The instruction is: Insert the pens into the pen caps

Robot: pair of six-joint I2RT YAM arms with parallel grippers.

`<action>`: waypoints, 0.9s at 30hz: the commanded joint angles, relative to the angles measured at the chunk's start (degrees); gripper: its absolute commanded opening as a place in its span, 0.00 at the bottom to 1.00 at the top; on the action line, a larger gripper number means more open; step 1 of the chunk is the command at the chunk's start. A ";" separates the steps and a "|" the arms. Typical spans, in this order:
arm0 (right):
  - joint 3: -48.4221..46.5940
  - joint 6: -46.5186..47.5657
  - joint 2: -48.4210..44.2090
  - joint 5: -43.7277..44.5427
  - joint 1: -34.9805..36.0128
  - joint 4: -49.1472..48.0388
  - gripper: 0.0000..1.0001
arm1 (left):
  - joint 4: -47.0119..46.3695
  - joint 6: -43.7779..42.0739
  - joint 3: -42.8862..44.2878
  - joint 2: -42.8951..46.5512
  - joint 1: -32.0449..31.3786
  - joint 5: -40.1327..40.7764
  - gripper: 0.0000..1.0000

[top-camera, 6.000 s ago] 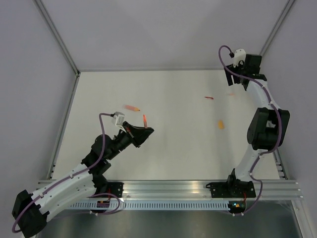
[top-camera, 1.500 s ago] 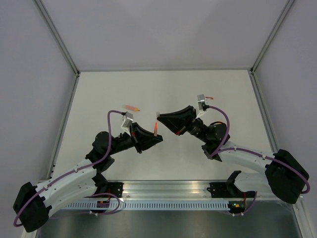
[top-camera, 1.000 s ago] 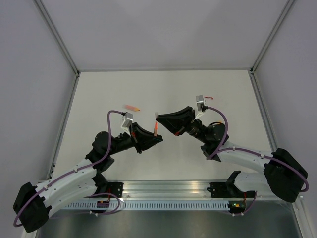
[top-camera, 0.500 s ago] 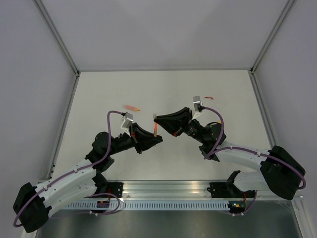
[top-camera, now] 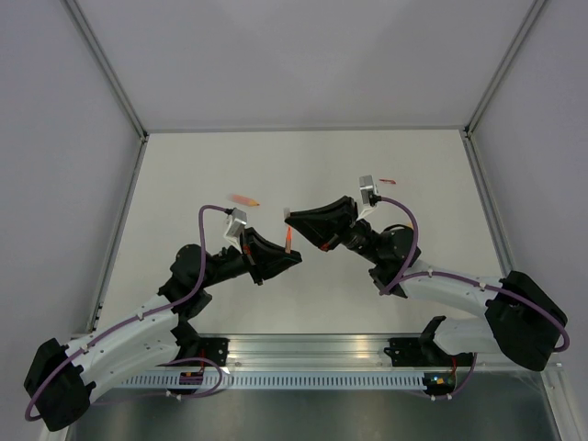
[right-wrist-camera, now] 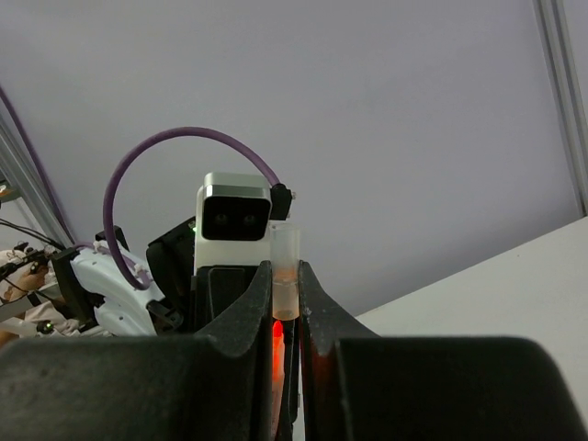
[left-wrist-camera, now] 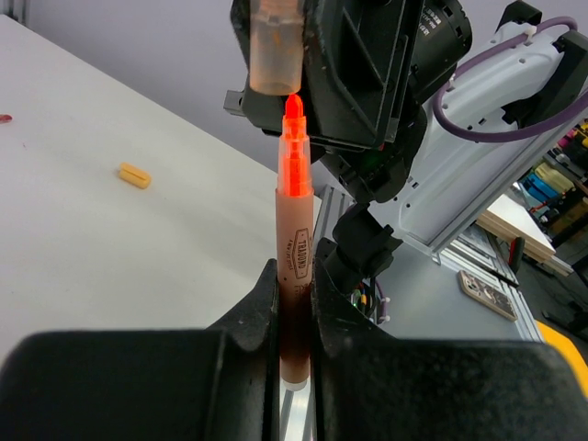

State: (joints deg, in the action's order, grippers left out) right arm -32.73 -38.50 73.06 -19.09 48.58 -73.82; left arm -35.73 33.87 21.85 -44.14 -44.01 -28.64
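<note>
The left fingers (left-wrist-camera: 250, 323) are pinched tight on the orange pen (left-wrist-camera: 294, 230), holding it upright in mid-air with its bright tip pointing up. Directly above, the right fingers (right-wrist-camera: 241, 310) are clamped on the cap (left-wrist-camera: 276, 50), mouth down. The tip sits right at that mouth, not yet inside. Here's the danger: the tip looks a shade off to one side of the opening, so a push could jam it on the rim or lever the pen crooked in its grip. A hard shove could also pop the cap loose onto the counter (left-wrist-camera: 110, 248), where a spare cap (left-wrist-camera: 134, 175) lies.
</note>
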 commanded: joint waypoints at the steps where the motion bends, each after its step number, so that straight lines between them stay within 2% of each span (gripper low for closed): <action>1: -2.69 1.32 -2.13 -0.24 0.38 -3.35 0.00 | -1.98 -0.29 0.13 0.63 -0.02 -0.10 0.02; 13: -1.02 1.41 -2.83 -0.77 0.38 -2.38 0.00 | -1.89 -0.38 0.04 0.90 -0.02 0.17 0.02; 27: 1.44 -0.79 -0.11 -2.18 0.55 -7.47 0.00 | -1.54 -0.47 -0.05 1.42 -0.02 0.78 0.02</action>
State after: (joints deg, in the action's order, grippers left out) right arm -32.71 -38.17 72.93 -19.62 48.66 -73.91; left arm -35.57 33.87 21.78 -43.68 -44.01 -28.60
